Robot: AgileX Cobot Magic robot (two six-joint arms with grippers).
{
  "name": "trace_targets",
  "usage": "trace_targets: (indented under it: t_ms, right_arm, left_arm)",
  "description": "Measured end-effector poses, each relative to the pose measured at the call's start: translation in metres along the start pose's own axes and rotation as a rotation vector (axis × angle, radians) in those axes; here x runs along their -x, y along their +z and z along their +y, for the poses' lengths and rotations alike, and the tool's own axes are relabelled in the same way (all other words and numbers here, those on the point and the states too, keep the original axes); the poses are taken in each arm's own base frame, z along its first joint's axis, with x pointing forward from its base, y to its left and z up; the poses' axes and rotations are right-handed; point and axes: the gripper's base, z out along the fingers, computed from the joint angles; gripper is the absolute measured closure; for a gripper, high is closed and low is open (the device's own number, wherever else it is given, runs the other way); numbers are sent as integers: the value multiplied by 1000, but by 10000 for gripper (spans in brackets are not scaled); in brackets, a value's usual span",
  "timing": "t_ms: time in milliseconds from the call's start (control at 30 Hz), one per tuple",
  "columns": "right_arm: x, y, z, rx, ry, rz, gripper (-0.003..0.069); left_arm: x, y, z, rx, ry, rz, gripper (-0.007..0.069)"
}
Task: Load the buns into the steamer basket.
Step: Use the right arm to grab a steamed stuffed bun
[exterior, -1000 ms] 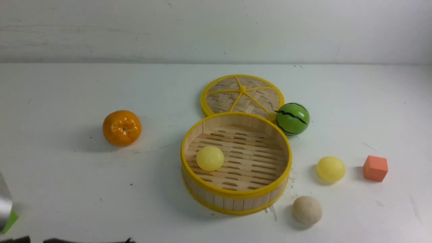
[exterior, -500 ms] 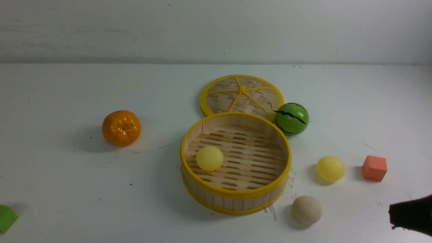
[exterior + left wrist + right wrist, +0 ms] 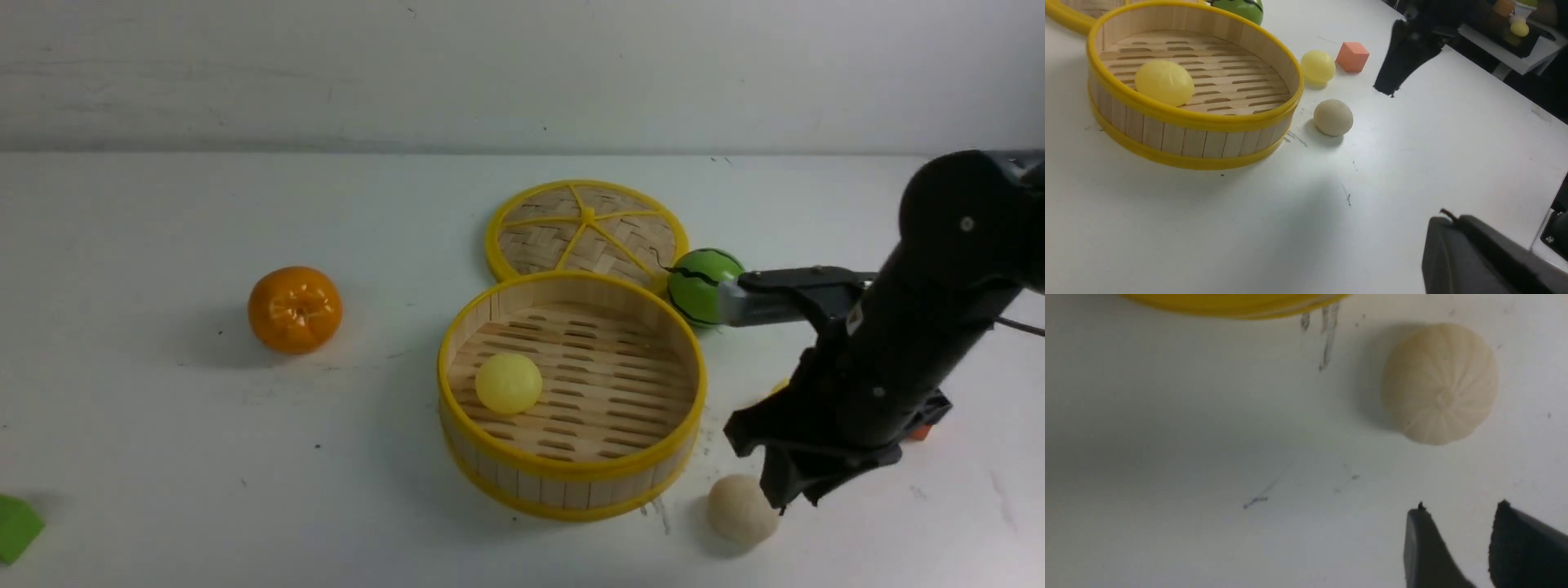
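Looking at the right arm [image 3: 898, 351], Ben, how does it stand?

It bends in from the right side, Ana, wrist tipped down. The right gripper [image 3: 796, 494] hangs near the beige bun [image 3: 739, 508], not touching it, jaws parted with nothing between them.

And the left one?

Only a dark fingertip of the left gripper [image 3: 1447, 224] shows, in its own wrist view, over the table. Its jaws are closed.

What about the surface?

A white table [image 3: 163, 425], scuffed with small dark marks, against a pale wall [image 3: 490, 73]. An orange [image 3: 295, 309] sits well to the left and a green block [image 3: 16, 527] at the left edge. An orange cube [image 3: 1352, 57] is just beside the second yellow bun [image 3: 1318, 66].

And the containers?

The steamer basket [image 3: 571, 472] holds one yellow bun [image 3: 508, 382] on its slatted floor, near the left wall. The other two buns lie on the table to its right. The woven lid [image 3: 571, 237] lies flat right behind it, with a watermelon ball [image 3: 694, 290] beside both.
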Motion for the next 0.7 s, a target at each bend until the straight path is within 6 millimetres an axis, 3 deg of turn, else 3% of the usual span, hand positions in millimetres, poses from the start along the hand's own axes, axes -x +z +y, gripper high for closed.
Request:
trace_targets:
  t_ms: [167, 300, 600, 667, 700]
  right_arm:
    - [20, 29, -3, -14, 21, 14, 418]
    - [25, 43, -4, -16, 38, 16, 418]
    - [31, 47, -5, -19, 41, -35, 431]
    - [30, 47, -6, -22, 39, -29, 454]
    - [29, 49, -6, -28, 36, -8, 500]
  left_arm:
    - [0, 0, 0, 5, 20, -1, 638]
    - [0, 0, 1, 7, 29, -1, 638]
    - [0, 0, 1, 14, 58, -3, 638]
    - [0, 0, 1, 14, 61, -4, 638]
    - [0, 0, 1, 14, 61, -4, 638]
